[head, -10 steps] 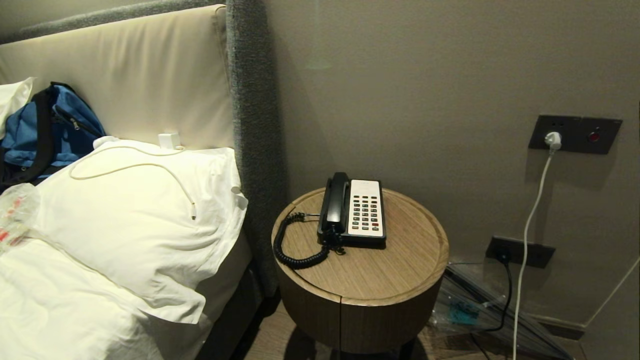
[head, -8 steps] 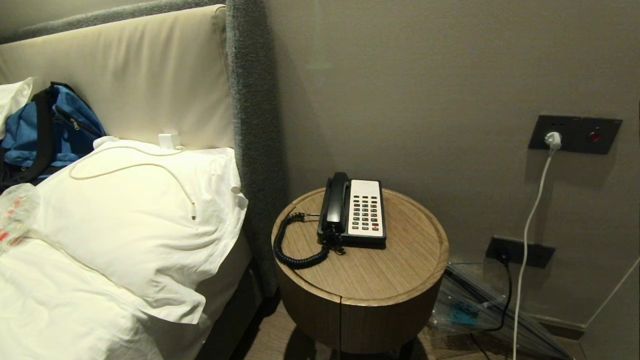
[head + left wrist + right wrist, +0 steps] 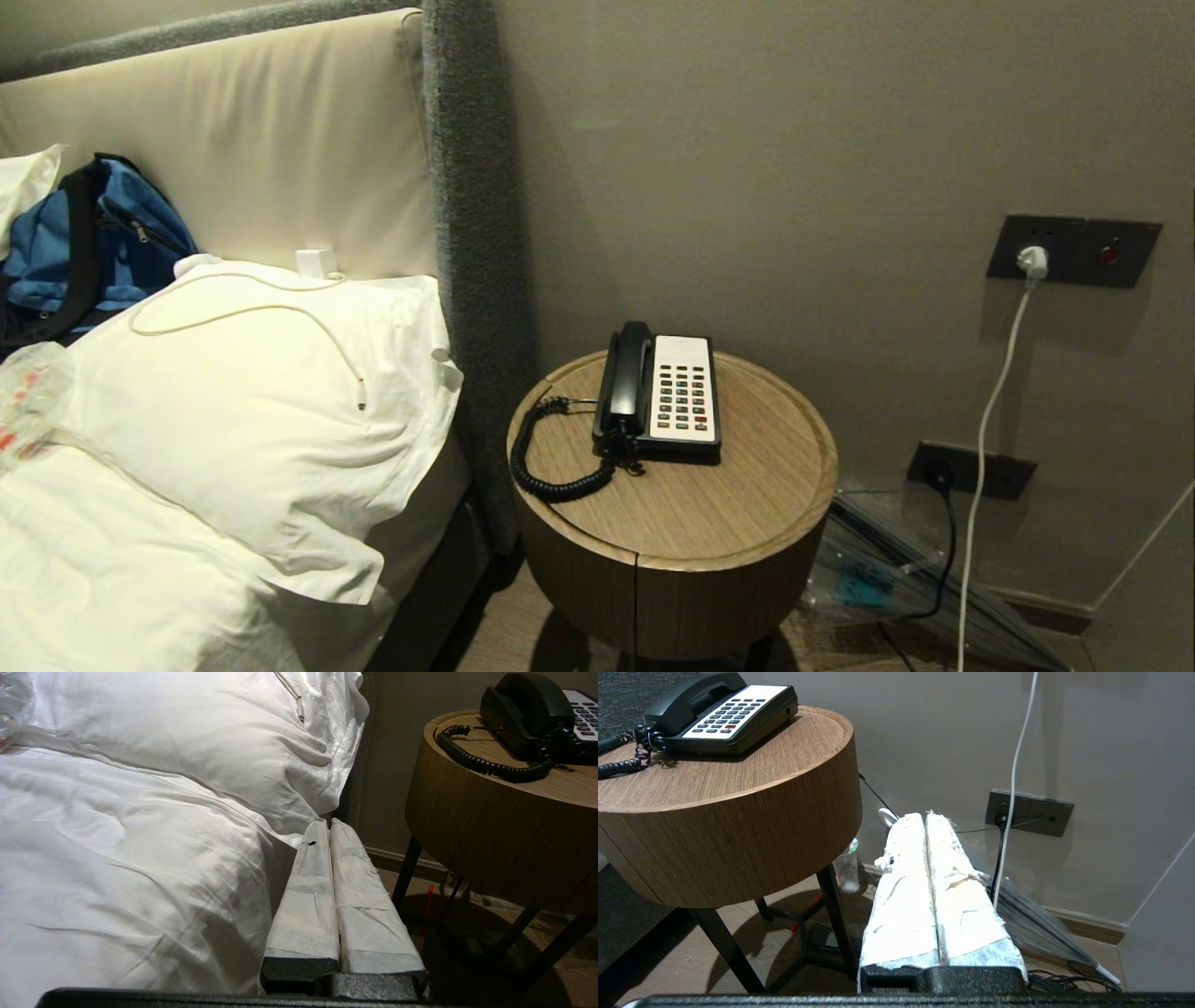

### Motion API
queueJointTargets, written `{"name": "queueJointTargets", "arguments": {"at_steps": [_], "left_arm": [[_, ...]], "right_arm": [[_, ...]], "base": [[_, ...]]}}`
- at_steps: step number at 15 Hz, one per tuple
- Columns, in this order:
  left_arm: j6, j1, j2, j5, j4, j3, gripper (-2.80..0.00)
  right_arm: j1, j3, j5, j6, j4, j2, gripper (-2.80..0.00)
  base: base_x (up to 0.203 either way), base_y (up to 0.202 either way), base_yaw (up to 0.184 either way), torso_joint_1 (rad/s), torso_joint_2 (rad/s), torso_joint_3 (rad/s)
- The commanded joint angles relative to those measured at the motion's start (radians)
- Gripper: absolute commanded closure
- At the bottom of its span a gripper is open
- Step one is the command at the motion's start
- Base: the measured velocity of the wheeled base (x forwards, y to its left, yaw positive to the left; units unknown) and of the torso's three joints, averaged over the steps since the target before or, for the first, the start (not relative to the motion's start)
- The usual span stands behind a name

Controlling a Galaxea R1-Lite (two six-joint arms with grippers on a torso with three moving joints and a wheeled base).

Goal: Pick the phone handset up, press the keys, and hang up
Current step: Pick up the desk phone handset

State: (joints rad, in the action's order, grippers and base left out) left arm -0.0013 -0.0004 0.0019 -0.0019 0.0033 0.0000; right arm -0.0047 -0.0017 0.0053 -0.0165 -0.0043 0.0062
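Bedside round worktop (image 3: 709, 523) looks exactly like it did a moment ago, phone handset (image 3: 624, 383) on its cradle beside the keys (image 3: 681, 397), left gripper (image 3: 325, 826) and right gripper (image 3: 924, 817) both pressed together down low, so nothing's started.

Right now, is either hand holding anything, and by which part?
Nothing is held. The left hand and right hand are both shut and empty, below the tabletop. The handset lies on its cradle.

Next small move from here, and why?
Probably raise the left gripper toward the long black plastic handset. The handset lies cradled on the left of the black-and-white phone base, on the round wooden table; both grippers hang shut below tabletop level, the right gripper too.
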Motion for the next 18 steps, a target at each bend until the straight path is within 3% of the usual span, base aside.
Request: {"name": "queueJointTargets", "arguments": {"at_steps": [1, 18], "left_arm": [[0.0, -0.001, 0.0, 0.0, 0.0, 0.0, 0.0], [-0.005, -0.001, 0.0, 0.0, 0.001, 0.0, 0.0]], "right_arm": [[0.0, 0.0, -0.001, 0.0, 0.0, 0.001, 0.0], [0.0, 0.0, 0.001, -0.001, 0.0, 0.001, 0.0]], "base": [[0.0, 0.0, 0.0, 0.0, 0.0, 0.0], [0.0, 0.0, 0.0, 0.001, 0.0, -0.015]]}}
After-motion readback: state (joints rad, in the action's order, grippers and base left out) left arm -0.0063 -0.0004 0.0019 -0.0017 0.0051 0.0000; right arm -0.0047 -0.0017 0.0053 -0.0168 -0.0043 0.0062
